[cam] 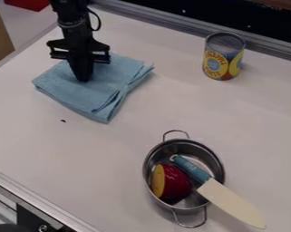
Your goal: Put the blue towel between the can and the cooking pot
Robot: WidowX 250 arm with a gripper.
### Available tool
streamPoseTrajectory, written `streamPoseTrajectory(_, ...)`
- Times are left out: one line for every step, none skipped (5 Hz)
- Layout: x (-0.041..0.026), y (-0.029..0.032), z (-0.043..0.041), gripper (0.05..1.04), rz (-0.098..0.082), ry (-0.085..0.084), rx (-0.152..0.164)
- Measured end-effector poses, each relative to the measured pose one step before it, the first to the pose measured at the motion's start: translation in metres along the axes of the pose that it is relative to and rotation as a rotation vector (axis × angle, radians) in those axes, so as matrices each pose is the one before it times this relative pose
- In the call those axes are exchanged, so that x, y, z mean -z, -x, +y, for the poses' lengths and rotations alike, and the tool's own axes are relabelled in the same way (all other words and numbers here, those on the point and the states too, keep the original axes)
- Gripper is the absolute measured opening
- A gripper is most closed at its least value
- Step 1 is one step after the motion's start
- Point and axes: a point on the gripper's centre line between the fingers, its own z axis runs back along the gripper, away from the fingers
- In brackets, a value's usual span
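The task set comprised one blue towel (105, 86), one can (223, 59) and one cooking pot (199, 155), fitted with two loop handles (176, 131). Additional quantities were one teal-handled utensil (223, 192), one red-and-yellow object (172, 182), one gripper (82, 78) and one table (87, 158).

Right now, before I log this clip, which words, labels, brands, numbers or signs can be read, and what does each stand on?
None that I can quote with certainty.
Can: lettering curves around its label, too small to quote reliably.
Teal handle of the utensil in the pot: pale marks like lettering, too small to read.
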Motion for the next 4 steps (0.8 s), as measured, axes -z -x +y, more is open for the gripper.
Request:
streamPoseTrajectory(0.00298,0.00156,-0.01023,0.052,0.0151,0.0184,0.0218)
streamPoseTrajectory(0.00176,0.00017,-0.00619,0.052,0.005,0.0293,-0.0213)
streamPoseTrajectory(0.00248,0.00316,-0.00775,0.052,-0.0091,0.0211,-0.0176)
streamPoseTrajectory(-0.00023,0.01122,-0.03083,0.052,0.0171,0.0363,-0.0425)
